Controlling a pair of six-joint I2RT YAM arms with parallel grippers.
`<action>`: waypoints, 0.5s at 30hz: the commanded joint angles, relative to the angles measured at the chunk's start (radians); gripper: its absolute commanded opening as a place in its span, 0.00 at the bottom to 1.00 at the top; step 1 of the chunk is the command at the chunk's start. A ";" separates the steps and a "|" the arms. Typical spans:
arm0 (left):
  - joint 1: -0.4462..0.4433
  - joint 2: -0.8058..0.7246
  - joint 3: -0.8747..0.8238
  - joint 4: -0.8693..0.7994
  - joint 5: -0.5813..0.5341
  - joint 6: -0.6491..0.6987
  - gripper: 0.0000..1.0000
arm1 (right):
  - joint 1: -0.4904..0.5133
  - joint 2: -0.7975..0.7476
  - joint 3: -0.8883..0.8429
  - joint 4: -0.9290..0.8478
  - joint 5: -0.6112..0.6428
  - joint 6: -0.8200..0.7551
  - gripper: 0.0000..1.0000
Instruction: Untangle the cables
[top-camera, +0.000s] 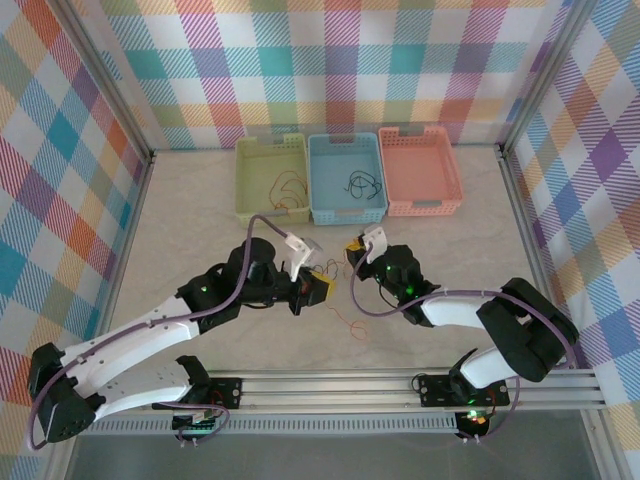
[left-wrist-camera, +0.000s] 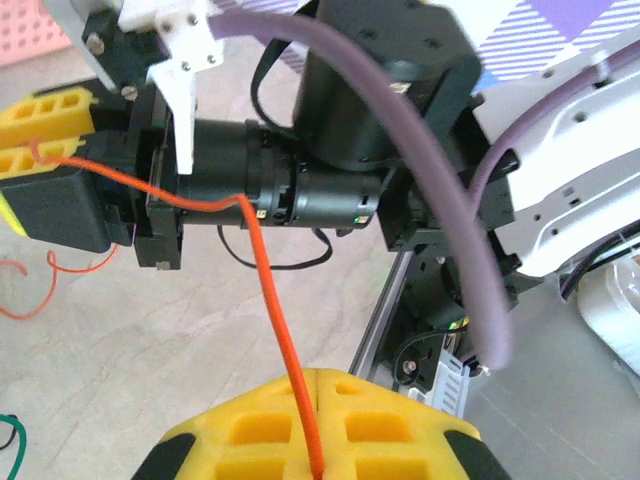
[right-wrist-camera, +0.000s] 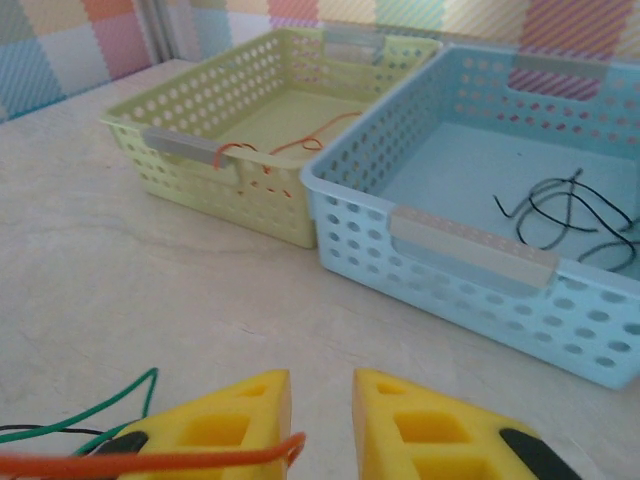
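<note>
Left gripper (left-wrist-camera: 312, 400) pinching an orange cable (left-wrist-camera: 281, 320) in front of the blue basket (top-camera: 346, 217), right gripper (right-wrist-camera: 322, 385) just beside it, jaws apart, same cable draped over one jaw, green cable (right-wrist-camera: 150, 374) alongside, black cables (right-wrist-camera: 570, 215) inside the blue basket

Pastel plaid walls (top-camera: 350, 60), pale marbled tabletop (top-camera: 190, 240)

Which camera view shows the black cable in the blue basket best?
The right wrist view: the black cable lies close and large on the floor of the blue basket, its loops easy to follow. The top view shows it as a small dark tangle.
</note>
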 joint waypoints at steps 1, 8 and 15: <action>-0.012 -0.064 -0.034 0.033 -0.049 0.003 0.00 | -0.018 -0.007 0.037 -0.047 0.050 0.052 0.23; -0.012 -0.263 -0.118 0.079 -0.175 -0.003 0.00 | -0.051 -0.005 0.051 -0.122 0.090 0.103 0.21; -0.012 -0.449 -0.170 0.077 -0.325 -0.010 0.00 | -0.095 -0.012 0.050 -0.173 0.116 0.170 0.16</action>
